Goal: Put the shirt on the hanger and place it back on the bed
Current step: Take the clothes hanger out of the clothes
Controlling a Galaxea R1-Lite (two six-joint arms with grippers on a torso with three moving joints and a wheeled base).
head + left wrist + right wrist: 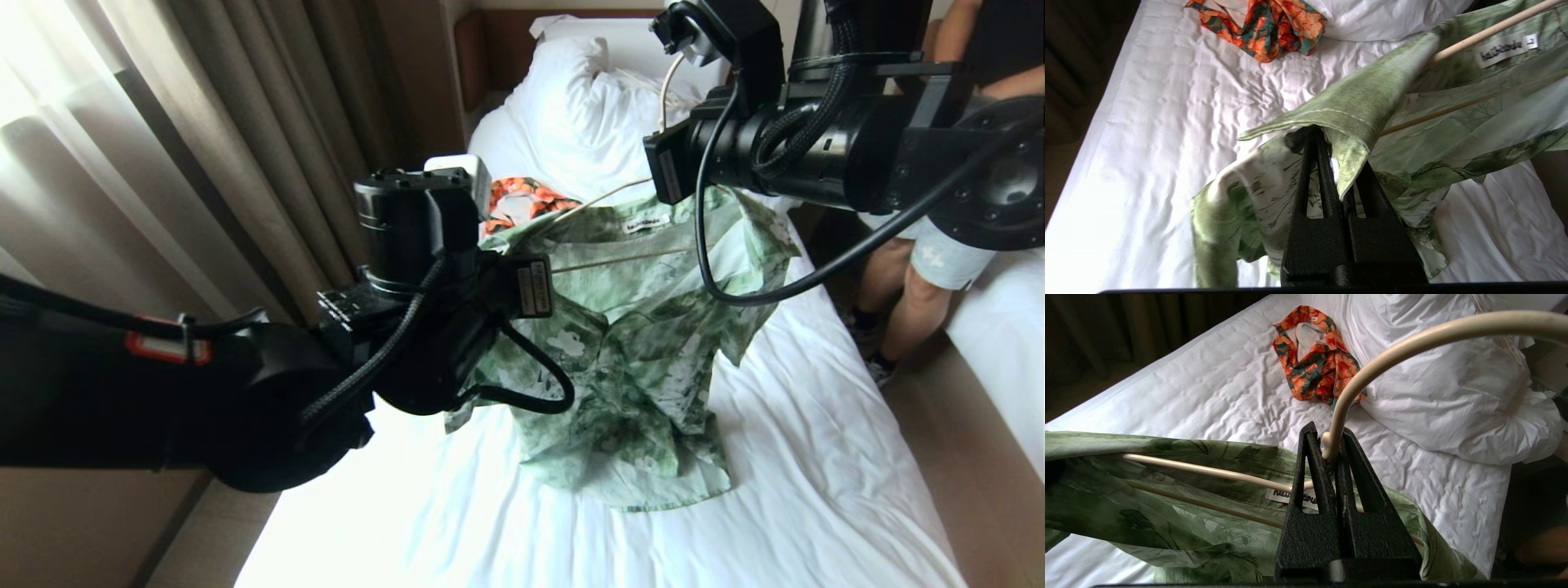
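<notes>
Right wrist view: right gripper clamped on the hanger neck. Left gripper pinches the shirt collar at 9 o'clock above the bed. Risk: tugging may strip fabric off.

Black arms with braided cables and textured wedge-shaped fingers

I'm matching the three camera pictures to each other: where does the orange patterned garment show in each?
Head view: orange garment mid-frame, partly hidden behind the left arm.
Left wrist view: top edge, centre-left.
Right wrist view: upper centre, beside the pillow.
Shared landmark: the shirt's neck label.
</notes>
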